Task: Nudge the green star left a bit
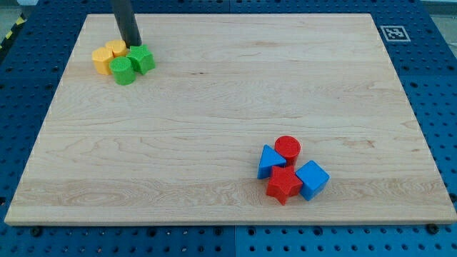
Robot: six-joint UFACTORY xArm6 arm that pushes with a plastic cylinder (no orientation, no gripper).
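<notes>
My tip [133,43] stood near the top left corner of the wooden board [228,114], its very end touching or almost touching the upper edge of the green star [142,58]; the view did not let me tell which. The rod is a plain dark shaft with no jaws, so there was nothing on it to stand apart or together, and it clamped nothing.

Taking the green star as the landmark: it lay in the board's upper left part, just below and slightly to the view's right of my tip. A green cylinder [123,71] sat against its lower left side. Two yellow blocks lay to the star's left: a yellow cylinder [116,49] up against my rod's left side, and a yellow block [103,60] of rounded, many-sided shape farther left, touching the green cylinder.

Well apart from the star, toward the view's bottom right, a second cluster sat packed together: a red cylinder [288,148], a blue triangle [269,161], a red star [283,185] and a blue cube [312,178].

A black-and-white marker [392,33] was fixed at the board's top right corner, far to the star's right.
</notes>
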